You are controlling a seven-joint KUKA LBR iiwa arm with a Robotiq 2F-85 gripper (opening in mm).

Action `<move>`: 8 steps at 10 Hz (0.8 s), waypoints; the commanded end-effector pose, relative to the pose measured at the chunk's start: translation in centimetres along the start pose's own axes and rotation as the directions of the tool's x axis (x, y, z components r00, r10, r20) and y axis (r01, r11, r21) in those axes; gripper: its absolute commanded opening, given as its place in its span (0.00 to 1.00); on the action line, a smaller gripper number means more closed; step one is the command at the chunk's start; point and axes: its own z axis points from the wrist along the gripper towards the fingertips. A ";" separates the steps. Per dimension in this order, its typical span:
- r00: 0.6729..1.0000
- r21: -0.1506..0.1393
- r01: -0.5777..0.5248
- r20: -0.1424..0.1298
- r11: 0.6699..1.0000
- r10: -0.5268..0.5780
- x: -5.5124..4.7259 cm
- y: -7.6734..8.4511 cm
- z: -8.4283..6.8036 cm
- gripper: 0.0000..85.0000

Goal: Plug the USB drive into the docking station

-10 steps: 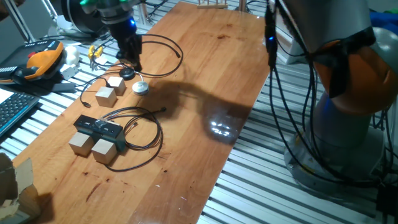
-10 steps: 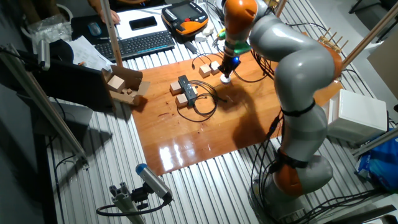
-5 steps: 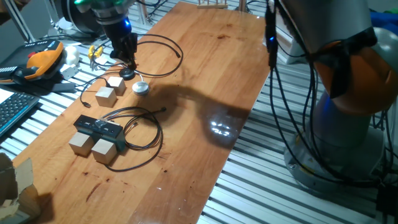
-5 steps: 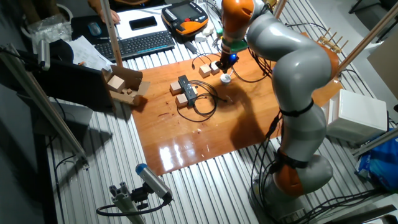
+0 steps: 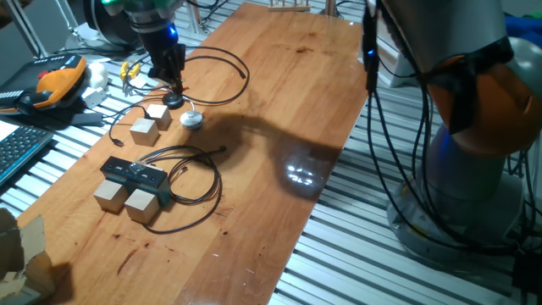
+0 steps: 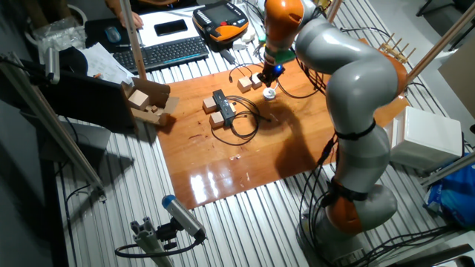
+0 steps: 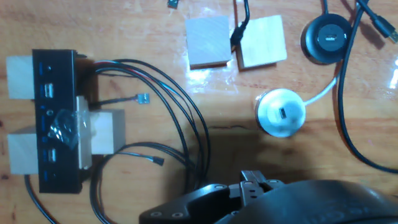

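Note:
The docking station (image 5: 134, 175) is a flat black bar between two pale wooden cubes, with a thin looped cable; in the hand view it (image 7: 57, 118) stands at the left with its ports facing up. A small dark stick (image 7: 237, 35) sits in the gap between two other wooden cubes; it looks like the USB drive, with a thin cable running off beside it. My gripper (image 5: 175, 85) hangs well above the black round puck (image 5: 174, 100), far from the docking station. Its closed jaws show at the bottom of the hand view.
A white round disc (image 5: 192, 119) lies beside the puck, also in the hand view (image 7: 281, 112). Black cables loop across the wooden table (image 5: 279, 102). A keyboard (image 6: 171, 52) and an orange pendant (image 5: 55, 80) lie off the table's left side.
The gripper moved a little left and back and is still moving. Nothing on the table moved.

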 end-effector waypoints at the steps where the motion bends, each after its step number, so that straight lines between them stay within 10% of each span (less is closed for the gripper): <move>1: 1.000 -0.012 0.008 -0.004 1.000 -0.008 -2.4 -0.7 0.3 0.00; 4: 1.000 -0.018 0.016 0.008 1.000 -0.016 -5.6 -1.1 2.9 0.00; 5: 1.000 -0.012 0.014 0.016 1.000 -0.014 -6.2 -1.1 3.1 0.20; 7: 0.999 -0.029 -0.017 0.051 0.999 0.018 -6.7 -0.8 2.5 0.20; 8: 0.997 -0.037 -0.024 0.067 0.999 0.026 -7.1 -0.9 2.5 0.40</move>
